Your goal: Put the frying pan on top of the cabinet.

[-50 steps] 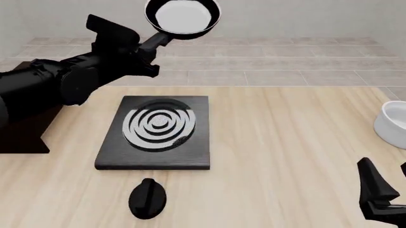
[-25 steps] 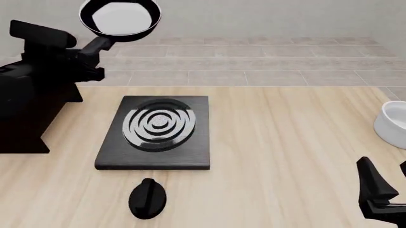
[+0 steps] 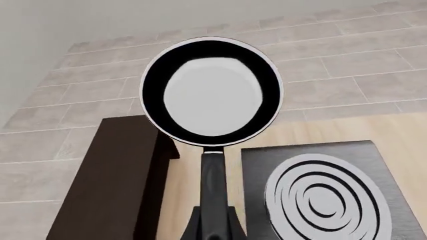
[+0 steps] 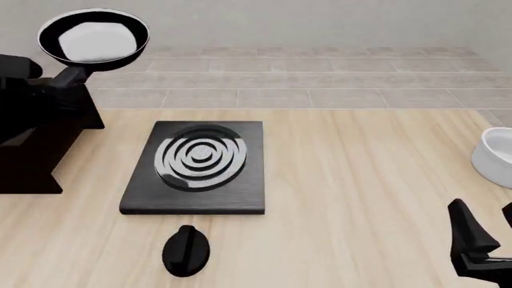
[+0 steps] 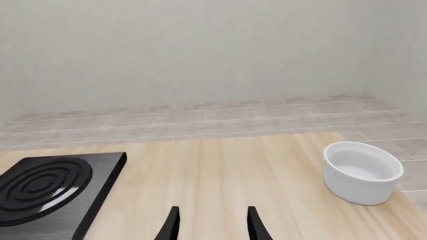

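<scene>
Since one second ago, we see the frying pan (image 4: 93, 37) carried from the upper middle to the upper left of the front view, now beside the cabinet (image 4: 32, 150). We think it may tip or catch the cabinet edge if lowered off-centre, because only the handle is held. Our left end effector (image 3: 213, 231) is clamped on that handle. The right end effector (image 5: 210, 225) is parted, holding nothing, at the lower right above the worktop (image 4: 360, 180).

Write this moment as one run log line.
left hand: holds frying pan by handle, raised beside cabinet | right hand: open, idle | pan not placed
</scene>
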Available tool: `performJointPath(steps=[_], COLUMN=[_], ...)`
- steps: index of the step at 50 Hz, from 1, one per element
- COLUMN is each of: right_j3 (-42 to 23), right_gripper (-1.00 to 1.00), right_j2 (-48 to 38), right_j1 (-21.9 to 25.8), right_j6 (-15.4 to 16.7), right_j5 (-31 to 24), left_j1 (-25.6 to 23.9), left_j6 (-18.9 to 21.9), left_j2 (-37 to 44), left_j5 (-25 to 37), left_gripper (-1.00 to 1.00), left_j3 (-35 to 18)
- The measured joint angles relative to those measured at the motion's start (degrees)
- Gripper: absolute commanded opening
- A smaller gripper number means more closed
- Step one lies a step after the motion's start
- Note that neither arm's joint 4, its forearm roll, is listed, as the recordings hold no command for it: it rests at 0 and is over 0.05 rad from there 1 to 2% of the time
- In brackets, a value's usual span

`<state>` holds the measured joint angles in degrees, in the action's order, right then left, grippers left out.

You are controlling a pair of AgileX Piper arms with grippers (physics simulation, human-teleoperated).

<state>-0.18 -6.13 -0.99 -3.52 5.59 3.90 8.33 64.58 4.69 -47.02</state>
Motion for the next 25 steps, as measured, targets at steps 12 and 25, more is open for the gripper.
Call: performJointPath(steps=[12, 25], right_j3=[0.1, 0.1], right_gripper=[1.0, 1.0], right_j2=[0.1, 0.1], right_j1=[0.1, 0.1], right_j6=[0.0, 0.0], right_j5=[0.1, 0.0], left_j1=[4.3, 8.1], left_j6=[-0.7, -2.8], left_j2=[-1.2, -1.4], left_j5=[0.7, 1.8], left_gripper=[-1.0, -1.0], left_j3=[2.0, 2.0])
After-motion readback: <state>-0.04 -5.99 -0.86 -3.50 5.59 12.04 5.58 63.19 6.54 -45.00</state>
